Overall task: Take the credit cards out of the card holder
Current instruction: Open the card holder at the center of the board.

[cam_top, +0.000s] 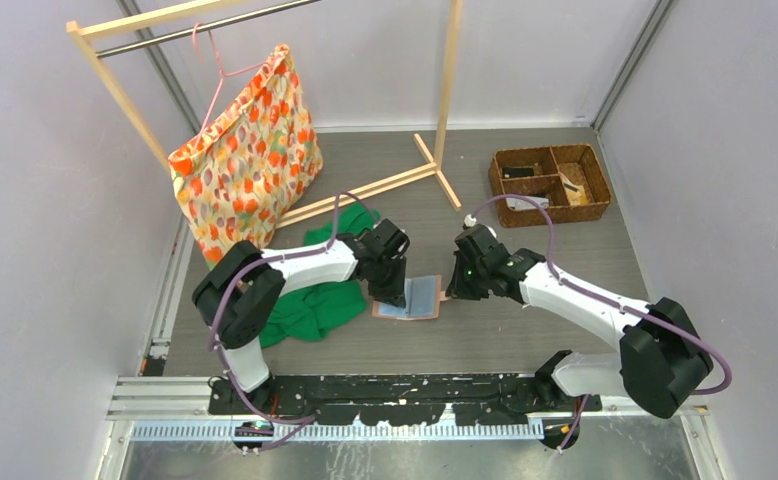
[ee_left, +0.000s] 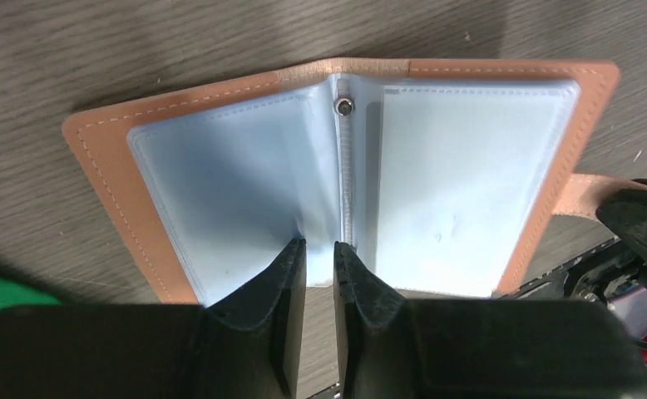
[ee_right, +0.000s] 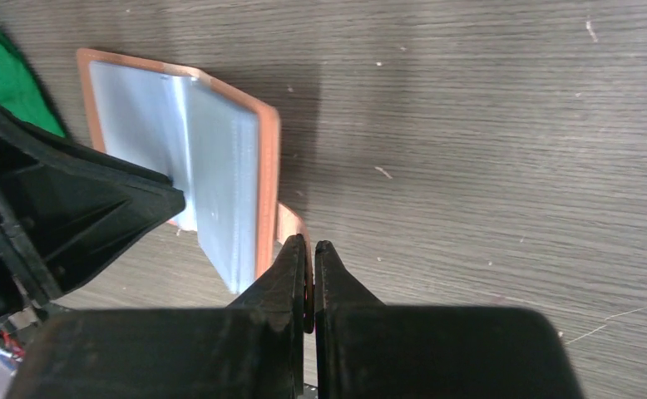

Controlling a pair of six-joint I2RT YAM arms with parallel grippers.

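Salmon-pink card holder (cam_top: 420, 297) lies opened flat on the counter (cam_top: 485, 200) between the two arms, its pale blue-grey plastic sleeves (ee_left: 461, 183) facing up and a green cloth (cam_top: 315, 305) just beside it on the left. It looks light and thin. The cover is limp and leather-like and would likely fold or slide if pulled from one side, and the sleeves are glossy and probably slick to the fingers. The right hand (ee_right: 312, 247) is pressed together on the snap tab (ee_right: 289, 223), with a sliver of the pink strip showing between its fingers. That is a sensible anchor, since the tab is a free flap standing off the cover's edge. The left hand (ee_left: 320, 249) sits at the near edge by the spine, fingers drawn almost together with a narrow gap. Whether it pinches a sleeve leaf cannot be told. No card edge shows clearly, so any card is probably best taken at a sleeve's open mouth. A card would be stiff and smooth, and liable to slip from a shallow pinch.
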